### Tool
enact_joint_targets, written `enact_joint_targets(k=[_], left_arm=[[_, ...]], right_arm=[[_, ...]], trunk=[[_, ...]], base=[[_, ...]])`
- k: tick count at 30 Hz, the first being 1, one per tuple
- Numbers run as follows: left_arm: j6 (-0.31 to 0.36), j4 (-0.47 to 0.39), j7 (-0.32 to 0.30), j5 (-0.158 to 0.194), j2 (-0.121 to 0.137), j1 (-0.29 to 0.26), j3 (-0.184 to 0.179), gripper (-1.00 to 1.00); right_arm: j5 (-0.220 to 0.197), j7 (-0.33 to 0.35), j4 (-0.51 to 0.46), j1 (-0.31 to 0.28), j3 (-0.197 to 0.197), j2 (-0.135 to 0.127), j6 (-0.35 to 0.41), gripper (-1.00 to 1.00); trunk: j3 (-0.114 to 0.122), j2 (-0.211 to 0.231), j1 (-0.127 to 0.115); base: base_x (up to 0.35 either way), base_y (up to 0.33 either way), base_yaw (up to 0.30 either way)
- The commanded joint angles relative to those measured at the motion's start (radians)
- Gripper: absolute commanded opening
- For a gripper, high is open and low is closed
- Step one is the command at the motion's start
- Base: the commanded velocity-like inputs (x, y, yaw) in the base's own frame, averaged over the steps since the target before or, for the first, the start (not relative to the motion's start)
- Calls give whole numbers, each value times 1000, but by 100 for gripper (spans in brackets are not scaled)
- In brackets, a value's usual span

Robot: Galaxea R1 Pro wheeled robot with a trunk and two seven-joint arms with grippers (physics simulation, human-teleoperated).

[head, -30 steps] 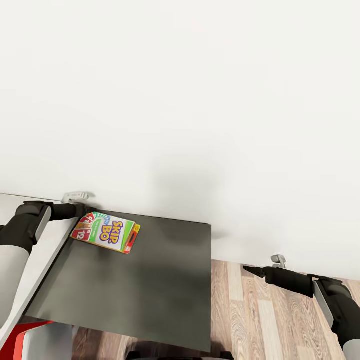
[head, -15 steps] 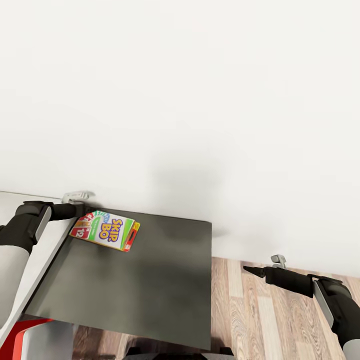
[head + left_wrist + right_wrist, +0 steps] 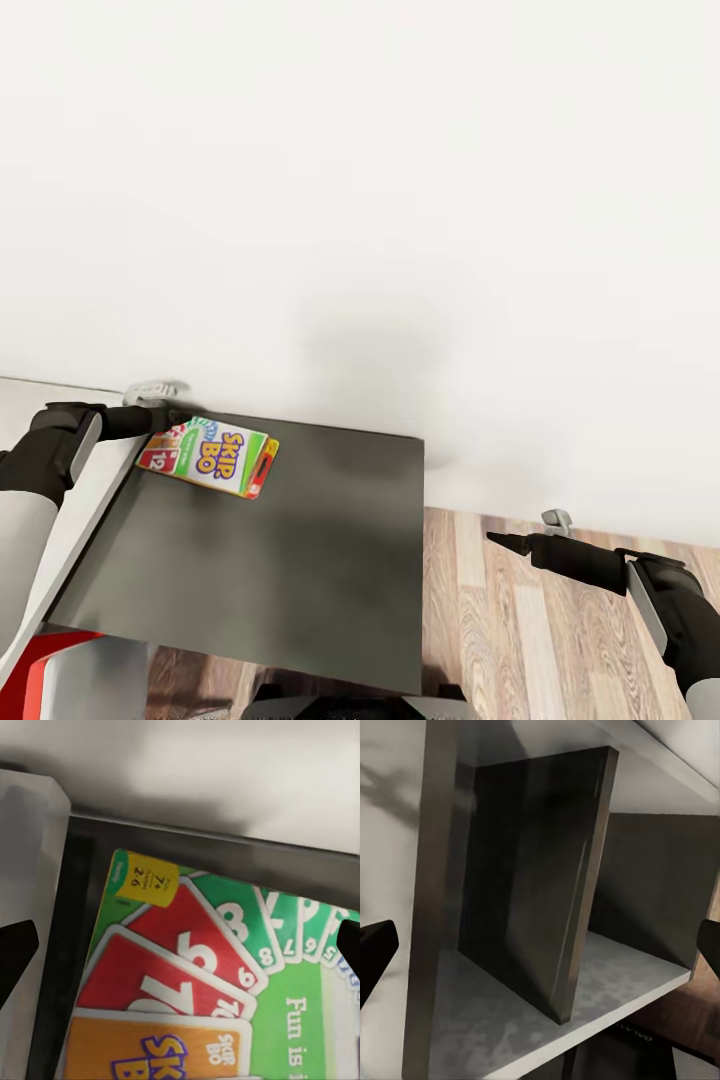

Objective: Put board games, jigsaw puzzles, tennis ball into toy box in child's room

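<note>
White wall (image 3: 400, 200) occupies the upper portion of the head view, plain and unmarked apart from a faint grey shadow above the desk.

Desk (image 3: 300, 560): the dark grey top lies against the foot of the wall, joined on its left to a light grey top (image 3: 95, 490). Wood-plank floor (image 3: 540, 620) is exposed to the right of the dark top. A red object (image 3: 40, 665) shows below the desk's near left corner; its identity cannot be determined.

Left arm (image 3: 40, 470) reaches over the light grey top toward the seam between the two tops. Right arm (image 3: 650, 590) extends over the floor, well apart from the desk.

Board game (image 3: 210, 457), the white-green-purple box marked SKIP-BO, lies flat on the dark top at its far left corner, near the wall, set slightly askew to the desk edge. In the left wrist view the box (image 3: 202, 982) lies close beneath the camera, with printed red and green cards and the SKIP-BO lettering legible.

Left gripper (image 3: 160, 400) sits just beside the box's left end. Its dark fingers (image 3: 15, 952) appear at opposite edges of the wrist view, spread wide, gripping nothing; contact with the box cannot be determined.

Right gripper (image 3: 530, 530) hangs over the floor. Its fingers (image 3: 375, 945) are likewise spread wide and empty, facing a grey shelf (image 3: 585, 990) with a dark upright panel (image 3: 540, 885).
</note>
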Motion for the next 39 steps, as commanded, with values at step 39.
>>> enact_joint_targets(k=[39], left_arm=[[-4, -1, -27, 10, 10, -1, 15, 100]], right_arm=[[-5, 1, 0, -1, -1, -1, 8, 100]], trunk=[[-17, -2, 0]], base=[[0, 0, 0]])
